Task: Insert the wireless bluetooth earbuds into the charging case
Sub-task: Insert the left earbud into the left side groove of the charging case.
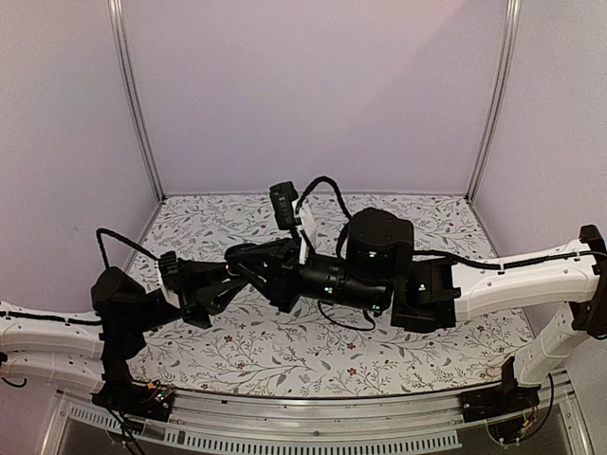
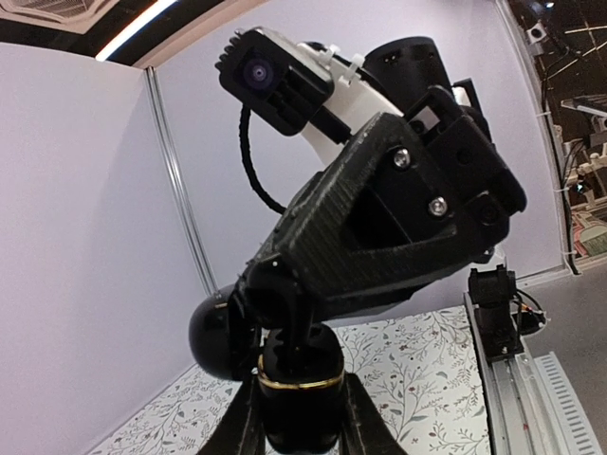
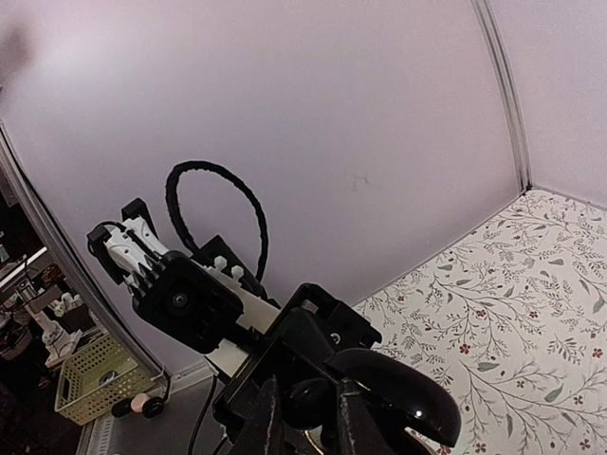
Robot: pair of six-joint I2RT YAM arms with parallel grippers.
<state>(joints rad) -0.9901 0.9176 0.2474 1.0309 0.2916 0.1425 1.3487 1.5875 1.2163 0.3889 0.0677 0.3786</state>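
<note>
The right gripper (image 3: pixel 305 422) has its fingers drawn close around a small dark rounded earbud (image 3: pixel 308 400), or so it appears, right beside the glossy black pebble-shaped charging case (image 3: pixel 410 400). The left gripper (image 2: pixel 299 422) clamps the case's gold-ringed base from the opposite side. Insertion looks under way but unconfirmed, and the second earbud is not visible. Both arms reach inward and meet in mid-air above the floral-patterned table (image 1: pixel 285 351).
</note>
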